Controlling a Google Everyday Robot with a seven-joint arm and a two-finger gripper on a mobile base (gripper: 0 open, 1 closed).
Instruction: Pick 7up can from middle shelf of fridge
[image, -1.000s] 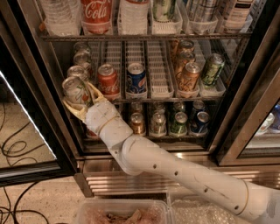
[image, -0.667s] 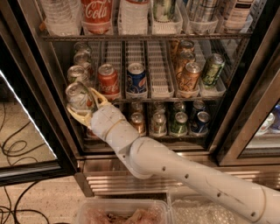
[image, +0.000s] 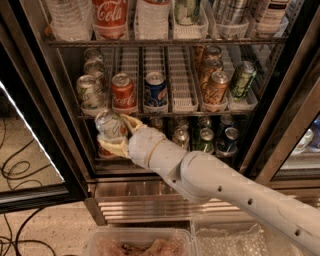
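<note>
Right, your hand (image: 115, 133) is clamped on the 7up can (image: 109, 125), one finger on either side of it, holding it just below the front edge of the middle shelf (image: 182, 100).

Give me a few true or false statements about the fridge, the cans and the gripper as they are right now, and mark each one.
1. The gripper is shut on the 7up can. True.
2. The 7up can stands in a lane of the middle shelf. False: it is held out in front of the fridge, lower than that shelf's front edge.
3. A red Coca-Cola can stands next to a blue can on the middle shelf. True.
4. The dark green can is at the left end of the middle shelf. False: it is at the right end.
</note>
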